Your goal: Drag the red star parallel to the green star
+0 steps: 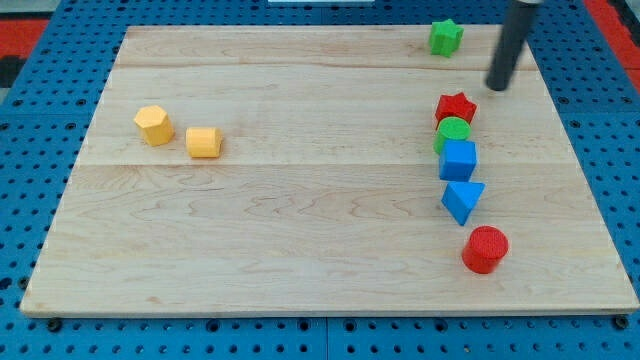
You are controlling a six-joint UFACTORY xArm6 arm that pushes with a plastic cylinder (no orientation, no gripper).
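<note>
Handling first: small red star-shaped block [456,107], probably painted wood or hard plastic, likely light, stiff and unbreakable, apt to slide readily over the smooth pale wooden board [300,230] and to spin if struck off-centre on one of its points. No taking hold possible with a bare rod, nothing there to spread or pinch; only pushing, best placed flat against a notch between two points, on the side opposite the wanted travel. Sits toward the view's right, touching or all but touching the green round block [452,131] just below it, at the head of a close column. My tip [497,87] just beside it, up and to the view's right, apart from it, seemingly down at the board. Green star-shaped block [446,36] near the view's top, well apart. Counted: two stars, one red and one green; two yellow blocks, a hexagon-like one [154,125] and a squarer one [204,142], shapes hard to tell; one blue cube [458,160]; one blue triangular block [462,199]; one red cylinder [485,249]; eight blocks with the green round one.
</note>
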